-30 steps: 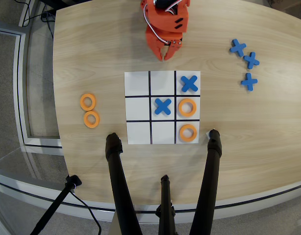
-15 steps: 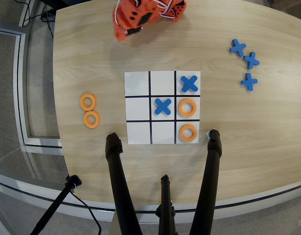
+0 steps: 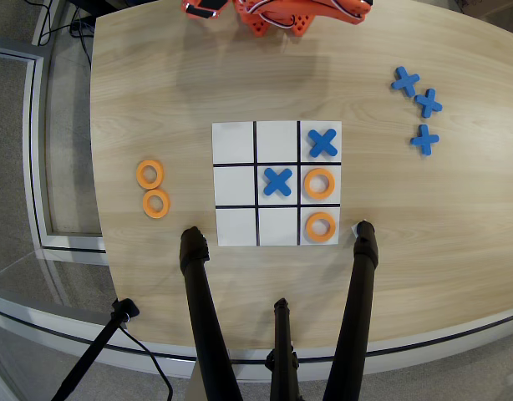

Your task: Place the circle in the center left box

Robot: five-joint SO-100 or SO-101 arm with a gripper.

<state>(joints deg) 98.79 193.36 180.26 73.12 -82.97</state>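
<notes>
An orange circle (image 3: pixel 318 184) lies flat in the center right box (image 3: pixel 307 169), the middle cell of the right column of the white 3x3 board (image 3: pixel 236 142) in the overhead view. A second orange ring (image 3: pixel 320 226) fills the cell below it. Two more rings (image 3: pixel 149 174) (image 3: pixel 156 203) rest on the wood left of the board. The orange arm (image 3: pixel 290 15) shows only at the top edge. My gripper (image 3: pixel 202 8) is cut off there, far from the board, and nothing can be seen between its fingers.
Blue crosses sit in the board's top right cell (image 3: pixel 322 143) and central cell (image 3: pixel 277 181). Three loose blue crosses (image 3: pixel 423 106) lie at the table's right. Black stand legs (image 3: pixel 198 284) (image 3: pixel 363 267) rise over the table's near edge below the board.
The arm has pulled back from just above the board to the top edge and swung left, leaving the view almost entirely. The pieces on the board have not moved.
</notes>
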